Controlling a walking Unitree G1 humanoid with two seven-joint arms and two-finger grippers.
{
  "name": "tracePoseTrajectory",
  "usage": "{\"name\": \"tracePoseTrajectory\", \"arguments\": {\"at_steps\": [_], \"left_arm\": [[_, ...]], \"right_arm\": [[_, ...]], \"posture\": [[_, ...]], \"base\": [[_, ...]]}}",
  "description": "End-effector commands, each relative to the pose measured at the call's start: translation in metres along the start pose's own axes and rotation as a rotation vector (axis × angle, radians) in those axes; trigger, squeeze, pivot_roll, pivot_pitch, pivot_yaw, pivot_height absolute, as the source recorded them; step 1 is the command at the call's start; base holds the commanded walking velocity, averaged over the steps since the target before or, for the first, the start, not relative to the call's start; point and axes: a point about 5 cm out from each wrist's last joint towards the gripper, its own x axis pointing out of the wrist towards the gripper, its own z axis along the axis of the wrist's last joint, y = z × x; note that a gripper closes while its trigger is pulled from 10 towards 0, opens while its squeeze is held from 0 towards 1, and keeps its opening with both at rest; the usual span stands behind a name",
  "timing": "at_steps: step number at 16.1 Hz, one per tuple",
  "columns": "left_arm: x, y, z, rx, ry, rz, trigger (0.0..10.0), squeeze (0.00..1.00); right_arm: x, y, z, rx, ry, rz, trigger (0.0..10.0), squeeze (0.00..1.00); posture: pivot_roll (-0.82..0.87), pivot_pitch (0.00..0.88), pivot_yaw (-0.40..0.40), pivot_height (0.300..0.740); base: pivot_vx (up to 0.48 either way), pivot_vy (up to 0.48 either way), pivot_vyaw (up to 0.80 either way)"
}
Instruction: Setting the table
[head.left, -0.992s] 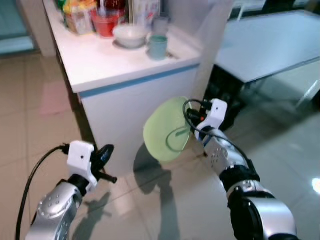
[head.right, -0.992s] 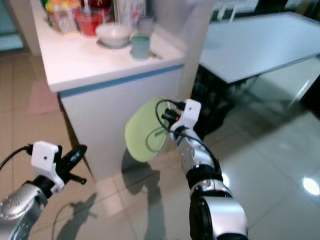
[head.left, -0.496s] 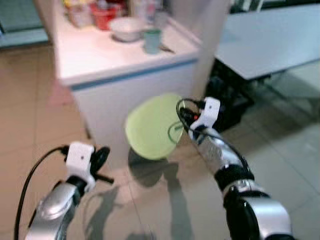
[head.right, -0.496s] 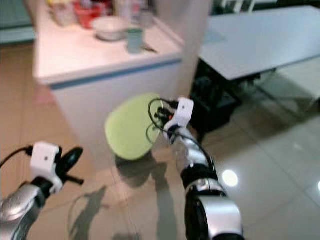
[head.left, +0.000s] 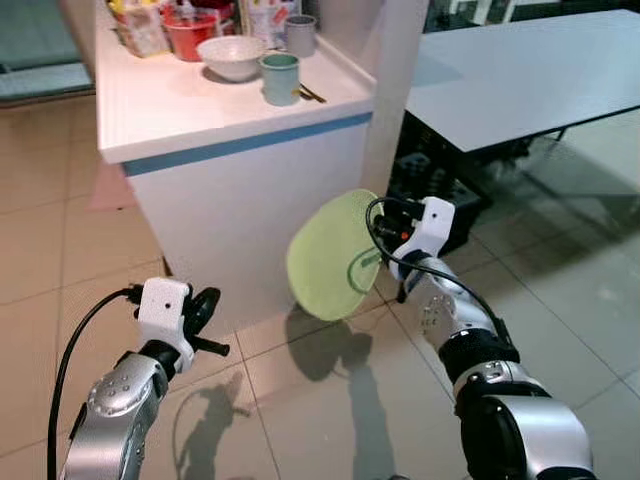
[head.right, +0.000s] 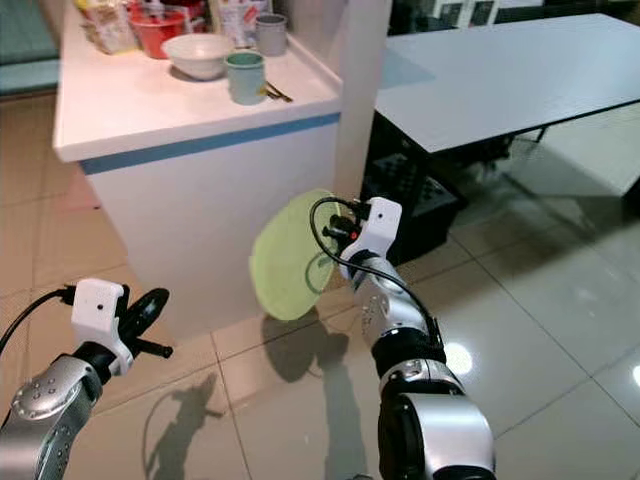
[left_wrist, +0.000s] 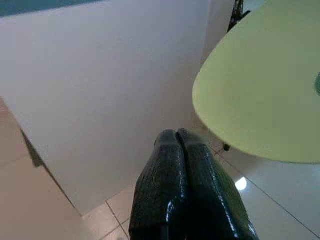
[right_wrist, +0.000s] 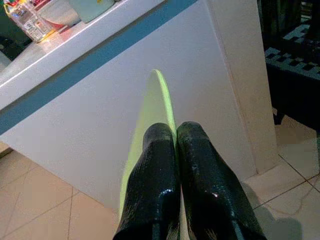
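Observation:
My right gripper (head.left: 380, 262) is shut on the rim of a light green plate (head.left: 330, 256), which it holds on edge in front of the white counter (head.left: 190, 100). In the right wrist view the plate (right_wrist: 150, 112) runs thin between the black fingers (right_wrist: 160, 150). My left gripper (head.left: 207, 318) hangs low over the tiled floor, to the left of the plate. Its fingers (left_wrist: 175, 165) are shut on nothing, and the plate (left_wrist: 265, 95) is seen beyond them. A long grey dining table (head.left: 520, 70) stands at the right.
On the counter stand a white bowl (head.left: 230, 55), a pale green cup (head.left: 280, 78), a grey cup (head.left: 299, 33), a red bowl (head.left: 192, 28) and food packets. A black crate (head.left: 420, 180) sits on the floor under the table's near end. Glossy tiles lie around me.
The camera has shifted and steadied; the blur is gone. The plate stays in my right gripper in front of the counter. My left arm keeps its low pose.

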Motion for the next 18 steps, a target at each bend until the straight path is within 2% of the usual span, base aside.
{"name": "tracePoseTrajectory", "arguments": {"at_steps": [1, 6, 11, 13, 18], "left_arm": [[0.001, 0.0, -0.002, -0.018, -0.014, -0.015, 10.0, 0.0], [0.003, 0.004, -0.011, -0.022, -0.02, -0.016, 10.0, 0.0], [0.008, 0.004, -0.01, -0.093, -0.051, -0.037, 10.0, 0.0], [0.009, 0.004, -0.009, -0.084, -0.052, -0.038, 10.0, 0.0], [0.012, 0.002, -0.008, -0.084, -0.059, -0.048, 10.0, 0.0]], "right_arm": [[0.001, 0.002, 0.014, -0.01, -0.052, 0.014, 0.0, 0.0], [0.001, 0.002, 0.013, -0.01, -0.05, 0.016, 0.0, 0.0], [0.001, 0.003, 0.014, -0.008, -0.053, 0.014, 0.0, 0.0], [0.001, 0.003, 0.013, -0.006, -0.053, 0.015, 0.0, 0.0], [0.001, 0.003, 0.014, -0.005, -0.058, 0.012, 0.0, 0.0]], "posture": [[0.11, 0.0, -0.007, 0.74], [0.11, 0.0, -0.007, 0.74], [0.11, 0.0, -0.001, 0.74], [0.11, 0.0, 0.002, 0.74], [0.1, 0.0, 0.009, 0.74]], "base": [[0.0, 0.0, 0.0], [0.0, 0.0, 0.0], [0.0, 0.0, 0.0], [0.0, 0.0, 0.0], [0.313, 0.0, 0.0]]}}
